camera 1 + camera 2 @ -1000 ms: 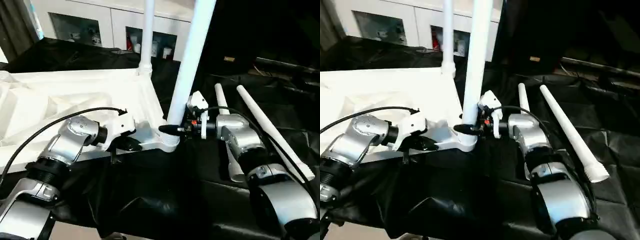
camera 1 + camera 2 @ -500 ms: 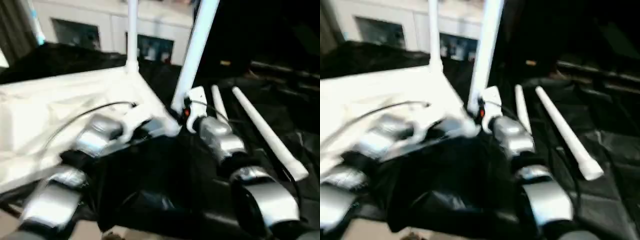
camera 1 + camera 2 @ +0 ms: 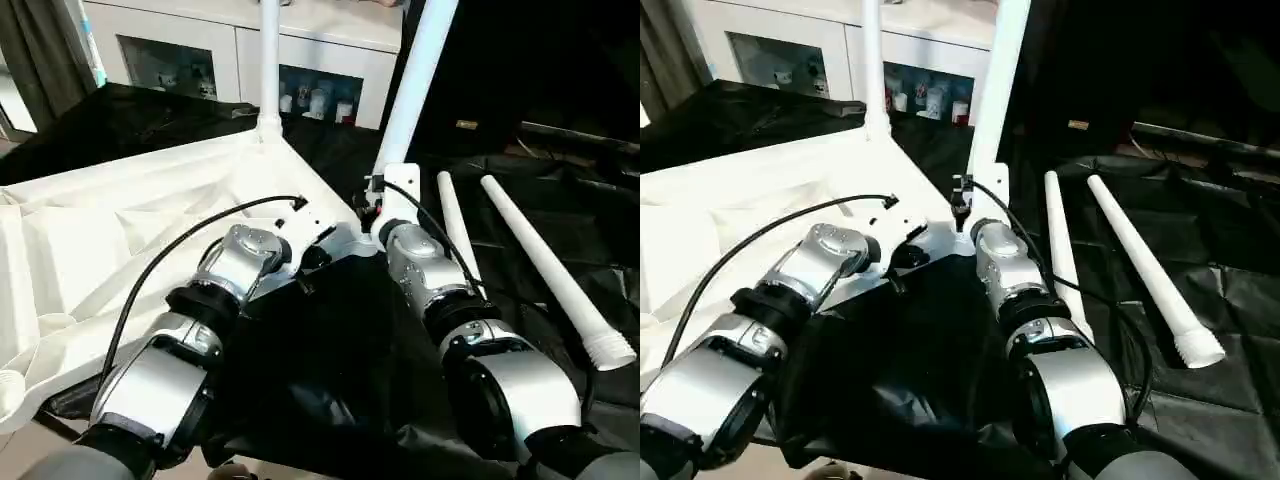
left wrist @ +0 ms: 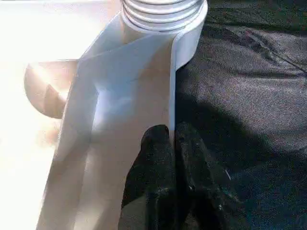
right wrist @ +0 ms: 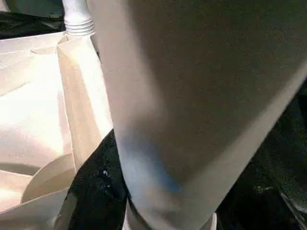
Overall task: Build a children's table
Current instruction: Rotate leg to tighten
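The left tool (image 4: 171, 143), pressed together, is pinching the tabletop's (image 3: 130, 220) near-right rim. The right tool's spread is unclear (beside the near leg (image 3: 415, 75)); two legs (image 3: 545, 270) are lying right.

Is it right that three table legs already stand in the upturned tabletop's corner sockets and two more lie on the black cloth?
Not quite. The left eye view shows two standing legs, not three: the far leg and the near leg in the upturned tabletop's corner sockets. Two more loose legs do lie on the black cloth.
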Controlling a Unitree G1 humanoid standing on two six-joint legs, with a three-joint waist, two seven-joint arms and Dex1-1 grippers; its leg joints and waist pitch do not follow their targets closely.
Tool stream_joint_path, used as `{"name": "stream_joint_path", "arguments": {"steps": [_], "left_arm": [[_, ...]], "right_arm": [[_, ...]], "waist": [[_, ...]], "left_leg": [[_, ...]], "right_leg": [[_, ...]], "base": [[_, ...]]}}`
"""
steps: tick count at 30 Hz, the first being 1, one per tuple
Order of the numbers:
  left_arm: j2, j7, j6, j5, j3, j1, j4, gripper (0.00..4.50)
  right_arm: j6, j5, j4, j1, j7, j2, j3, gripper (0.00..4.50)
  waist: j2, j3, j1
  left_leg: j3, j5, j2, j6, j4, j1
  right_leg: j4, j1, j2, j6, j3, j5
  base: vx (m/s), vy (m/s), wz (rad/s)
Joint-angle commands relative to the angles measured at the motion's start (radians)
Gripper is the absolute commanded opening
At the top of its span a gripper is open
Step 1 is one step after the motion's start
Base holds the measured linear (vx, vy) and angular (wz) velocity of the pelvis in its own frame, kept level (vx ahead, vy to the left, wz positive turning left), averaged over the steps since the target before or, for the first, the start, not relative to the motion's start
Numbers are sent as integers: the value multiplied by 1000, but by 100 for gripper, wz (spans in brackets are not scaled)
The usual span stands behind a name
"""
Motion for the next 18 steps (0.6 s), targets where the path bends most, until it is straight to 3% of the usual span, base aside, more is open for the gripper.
{"name": "stream_joint_path", "arguments": {"steps": [1,2,3,8,10,13,15,16,17,18], "left_arm": [[-27,84,-21,14,12,-41,15,0],[-26,84,-21,14,13,-41,15,0],[-26,83,-21,14,13,-42,17,0],[-14,65,-43,8,15,-37,9,0],[-9,56,-60,8,14,-32,-1,0],[14,-8,-87,-2,4,-5,-69,0],[21,-25,-81,-6,2,2,-90,0],[29,-43,-85,-9,-1,14,-112,0],[39,-64,-91,-12,-6,26,-136,0],[52,-95,-117,-17,-13,42,-162,0]], "right_arm": [[91,-9,135,60,29,83,33,190],[90,-11,135,58,35,83,35,190],[87,-6,135,55,45,85,27,225],[93,3,127,36,57,83,10,265],[90,1,124,33,66,80,10,293],[69,22,89,28,147,64,1,310],[63,27,77,28,174,57,0,337],[57,27,62,33,206,48,7,337],[52,24,42,40,246,36,16,355],[48,21,17,52,293,20,29,355]], "waist": [[22,-36,-10],[22,-36,-10],[22,-36,-10],[22,-35,-14],[20,-38,-18],[20,-37,-19],[19,-42,-22],[15,-45,-22],[16,-47,-21],[9,-51,-22]], "left_leg": [[-30,-300,51,-56,-81,21],[-30,-306,52,-58,-82,21],[-30,-315,52,-60,-82,22],[-33,-337,52,-63,-86,20],[-35,-293,53,-60,-87,12],[-32,-288,53,-48,-83,13],[-31,-247,55,-36,-81,9],[-27,-174,53,-15,-72,5],[-26,-149,52,-5,-70,4],[-22,-94,50,13,-63,2]], "right_leg": [[-86,1,-87,-161,44,-175],[-87,0,-87,-159,44,-184],[-88,-1,-88,-157,44,-197],[-92,-3,-88,-150,45,-236],[-86,4,-88,-151,42,-186],[-86,4,-90,-163,44,-165],[-78,11,-90,-174,43,-108],[-66,15,-87,-195,41,4],[-63,17,-87,-200,40,40],[-55,21,-84,-212,39,122]], "base": [[0,0,0],[0,0,0],[0,0,0],[0,0,0],[0,0,0],[0,0,0],[0,0,0],[0,0,0],[0,0,0],[0,0,0]]}}
